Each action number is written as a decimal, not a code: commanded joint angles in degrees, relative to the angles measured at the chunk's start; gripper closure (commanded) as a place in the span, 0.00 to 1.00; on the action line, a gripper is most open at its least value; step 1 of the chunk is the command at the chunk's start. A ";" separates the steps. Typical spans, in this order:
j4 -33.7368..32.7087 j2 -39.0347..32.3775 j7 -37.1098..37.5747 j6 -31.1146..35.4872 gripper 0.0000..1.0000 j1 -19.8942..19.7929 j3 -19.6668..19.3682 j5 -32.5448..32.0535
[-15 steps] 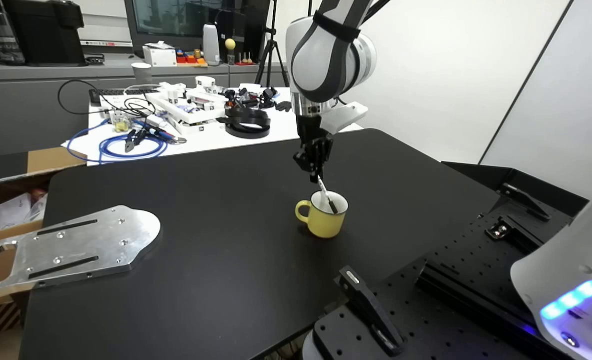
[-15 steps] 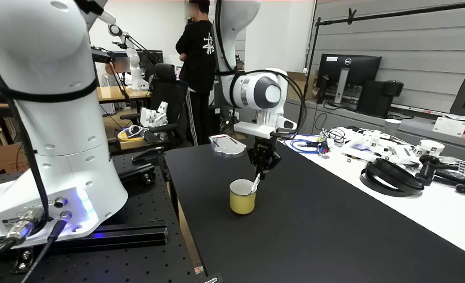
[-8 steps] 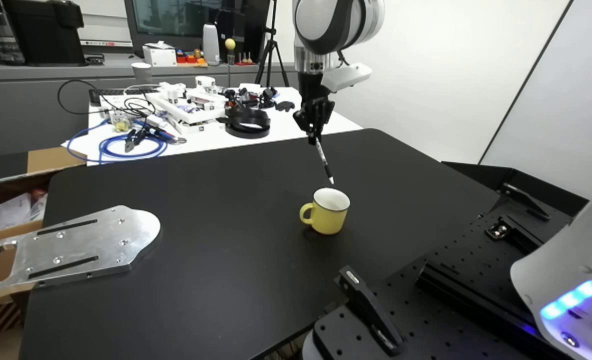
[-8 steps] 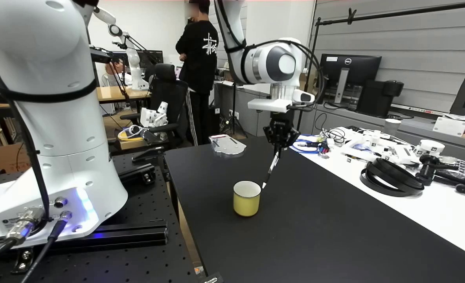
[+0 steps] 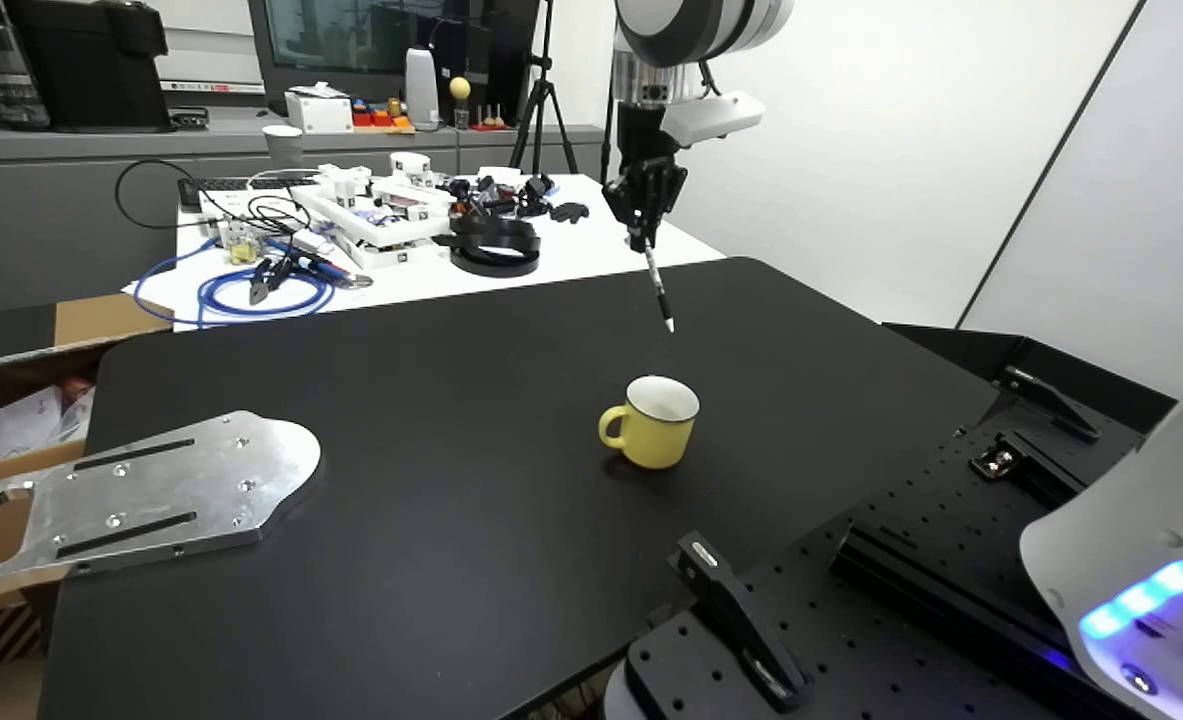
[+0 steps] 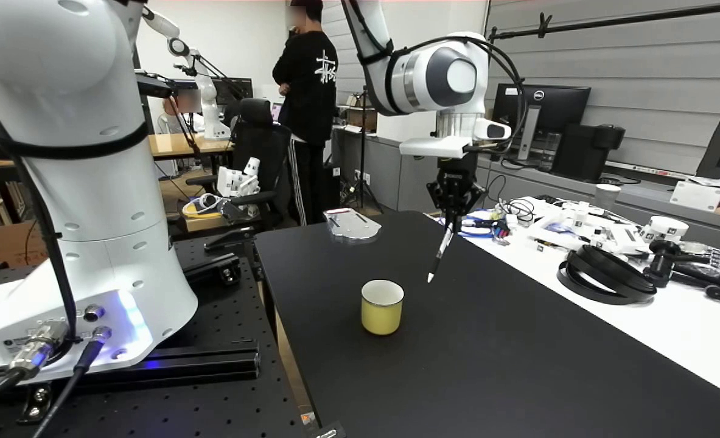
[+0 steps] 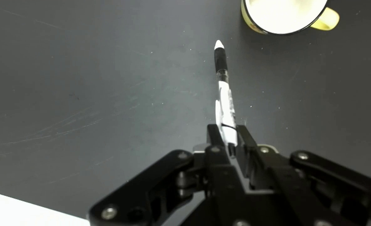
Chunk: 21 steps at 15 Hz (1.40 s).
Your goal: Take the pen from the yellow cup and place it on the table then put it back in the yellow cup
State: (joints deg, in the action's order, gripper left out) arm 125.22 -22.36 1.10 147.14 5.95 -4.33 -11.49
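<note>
One pen, white-barrelled with a black grip, hangs at a slant, tip down, from the Robotiq gripper. We see the jaws nearly together, pinching it close to its rear end. It is out of the yellow mug, not touching it, and in both exterior views looks raised above the black tabletop; how high we cannot tell.

Risks, as we judge them: with so short a hold at the rear, the tip would likely touch down first and lever the pen round in the jaws. Let go too high, it could bounce; the barrel looks round, so it may roll off line. Lowered too near the mug, it could nudge it along. On the return, the slant could make the tip catch the rim.

Counts: one pen; one mug, upright, one handle; one gripper; one slotted metal plate. The white side table carries too much for us to count.
</note>
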 commanded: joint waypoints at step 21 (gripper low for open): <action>-41.85 -34.99 -0.39 -5.96 0.96 -2.88 -0.61 2.58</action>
State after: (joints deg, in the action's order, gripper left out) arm 90.98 -52.54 0.82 145.41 4.10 -5.68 -9.95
